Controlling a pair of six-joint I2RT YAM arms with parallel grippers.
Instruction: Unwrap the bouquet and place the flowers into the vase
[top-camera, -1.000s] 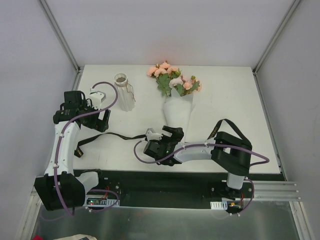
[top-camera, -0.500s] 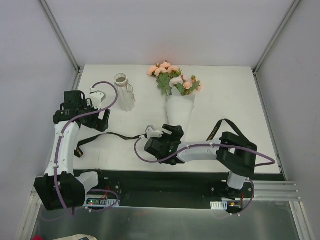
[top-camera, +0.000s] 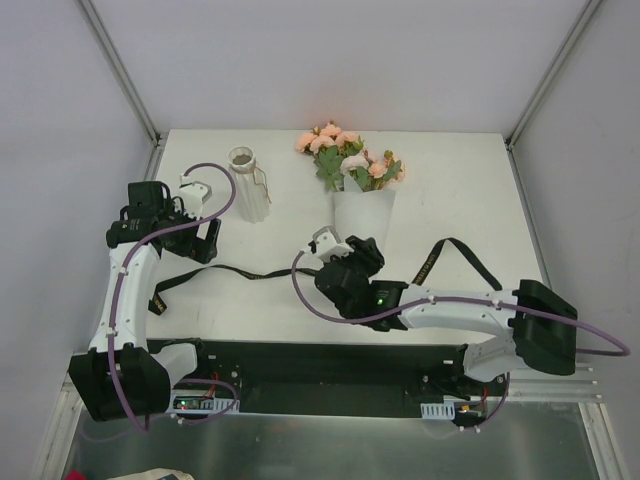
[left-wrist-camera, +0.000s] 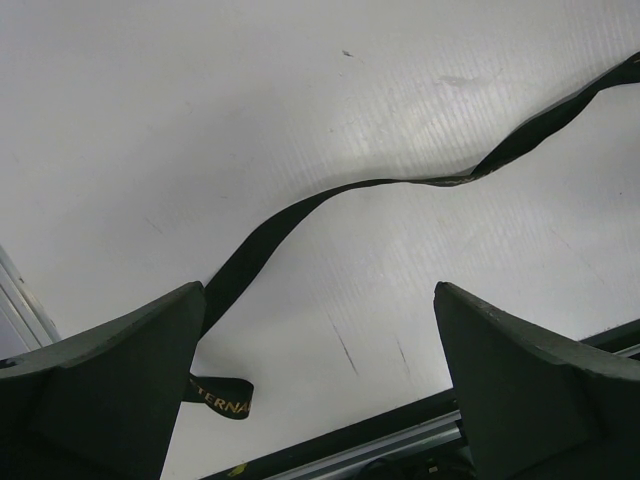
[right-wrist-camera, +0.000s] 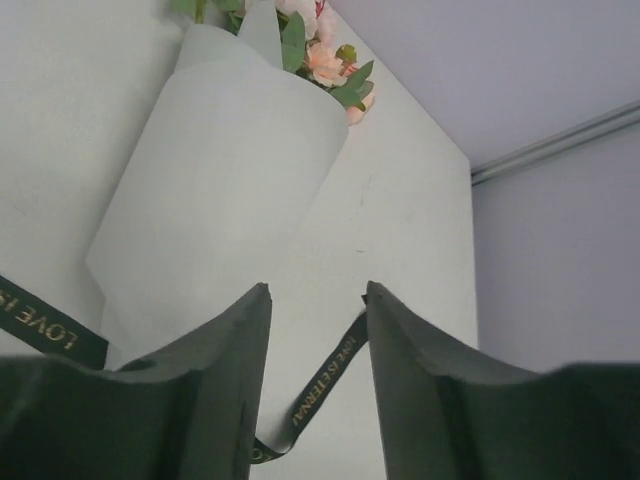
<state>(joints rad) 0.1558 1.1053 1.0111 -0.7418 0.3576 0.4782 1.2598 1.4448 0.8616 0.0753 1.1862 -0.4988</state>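
black gold-lettered ribbon (top-camera: 245, 271) lies loose on the white bench (top-camera: 450, 180). white paper cone (top-camera: 360, 215) wraps the peach-pink flowers (top-camera: 345, 160), centre far. ribbed whitish vase (top-camera: 248, 185), far left, holds no flowers. right gripper (right-wrist-camera: 317, 288) narrow at the cone's near tip, nothing visibly held; left gripper (left-wrist-camera: 318, 295) wide. unwrapping and transfer outstanding.

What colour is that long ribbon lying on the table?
The ribbon is black with gold lettering, clearest in the right wrist view.
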